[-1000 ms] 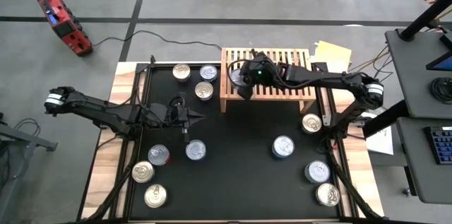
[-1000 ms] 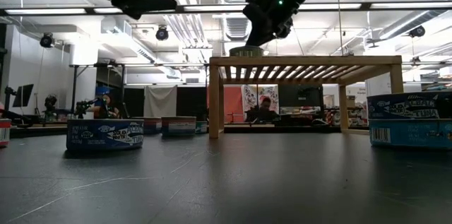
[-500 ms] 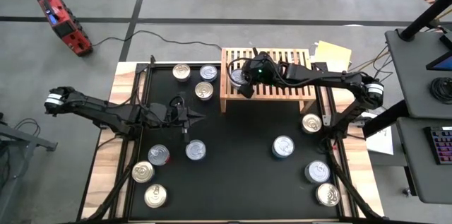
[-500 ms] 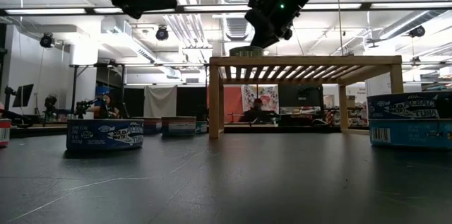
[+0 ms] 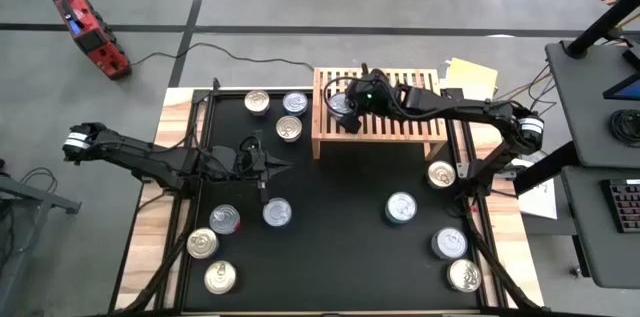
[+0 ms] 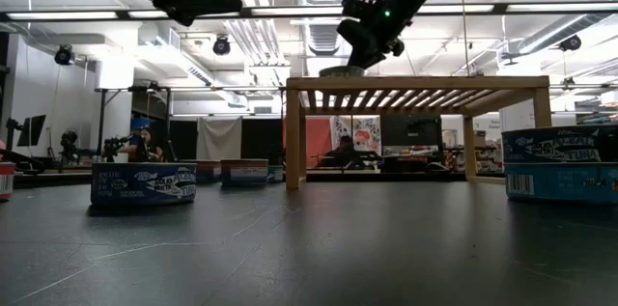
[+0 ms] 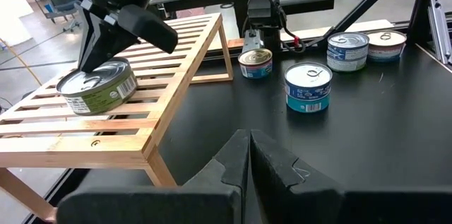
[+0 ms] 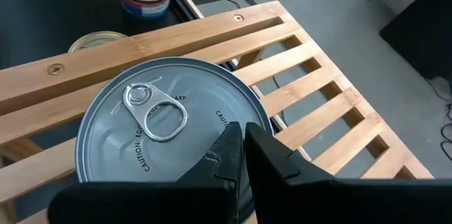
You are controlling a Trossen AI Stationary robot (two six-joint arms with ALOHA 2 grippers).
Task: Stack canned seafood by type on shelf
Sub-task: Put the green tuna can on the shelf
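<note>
A flat round tin with a silver pull-tab lid and a green side label (image 5: 338,105) rests on its base at the far left of the light-wood shelf's slatted top (image 5: 400,129). It also shows in the right wrist view (image 8: 155,136) and the left wrist view (image 7: 95,86). My right gripper (image 8: 244,138) is shut and slants down over this tin's lid; in the low view (image 6: 359,59) it stands just above the shelf top (image 6: 415,82). My left gripper (image 5: 287,167) is shut and empty, hovering over the black mat's left half. My right gripper's shut fingertips (image 7: 90,53) stand at the lid (image 8: 212,121) of the tin on the shelf, coming from above at a slant. I cannot tell whether they touch it. The tin sits flat on the slats.
Three tins (image 5: 288,128) stand on the mat left of the shelf. Several lie near the left front (image 5: 224,219) and several at the right (image 5: 401,207), (image 5: 449,243). The rest of the shelf top (image 7: 176,54) is bare. A red tool (image 5: 92,35) lies on the floor.
My right gripper has shifted a little toward the table's right edge over the shelf. The tin has slid a little to the back and right on the slats.
</note>
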